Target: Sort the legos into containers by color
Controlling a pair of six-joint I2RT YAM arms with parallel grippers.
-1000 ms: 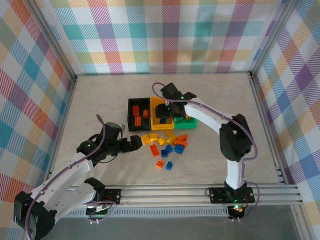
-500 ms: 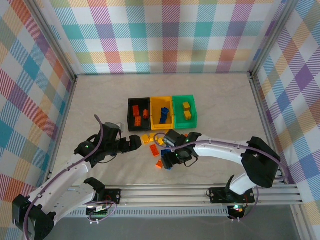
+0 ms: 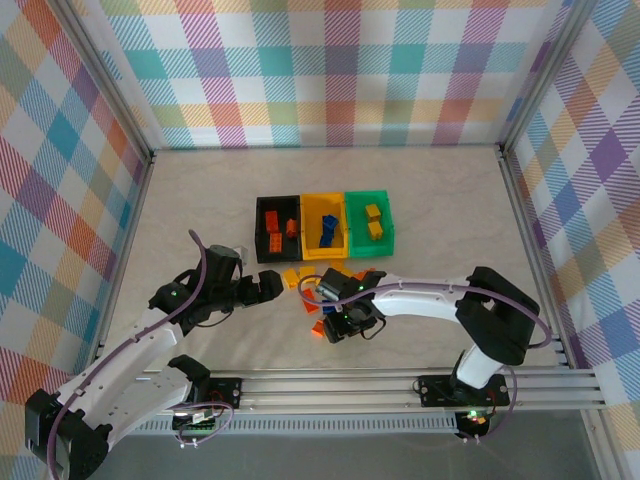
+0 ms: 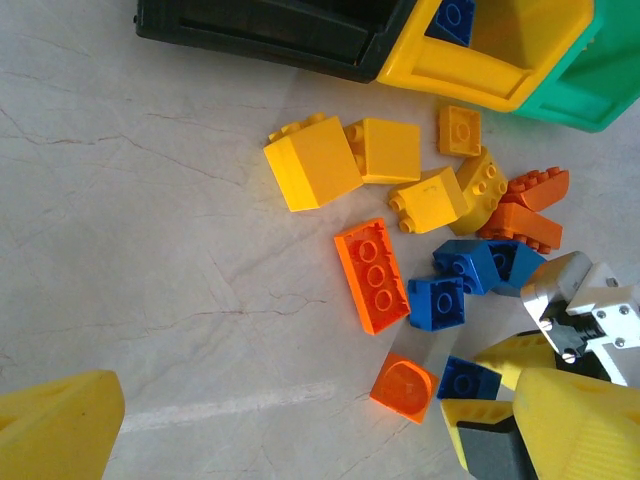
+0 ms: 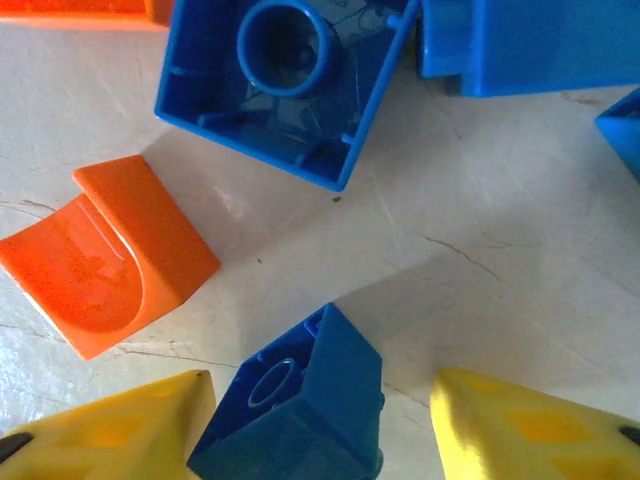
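Spreading pale and marbled, the surface (image 3: pixel 200 210) carries everything. The three containers sit in a touching row near its middle: black bin (image 3: pixel 258 232), yellow bin (image 3: pixel 324 254) and green bin (image 3: pixel 389 226), holding orange bricks (image 3: pixel 271 222), blue bricks (image 3: pixel 326 230) and yellow bricks (image 3: pixel 373 212) in that order. The left hand (image 3: pixel 272 287) hovers wide open and holds nothing, just left of the loose legos (image 4: pixel 312 162) lying between the bins and the near edge. The right hand (image 3: pixel 340 328) is down over the pile's near side, hiding the bricks beneath it from above. Seen from its wrist, its fingers (image 5: pixel 110 430) stand open on either side of a small blue brick (image 5: pixel 300 410), which the frame's bottom cuts off. Bare surface shows between brick and one finger. Contact on the other side is hard to judge. Just beside lie an orange curved piece (image 5: pixel 105 255) and an upturned blue brick (image 5: pixel 285 85).
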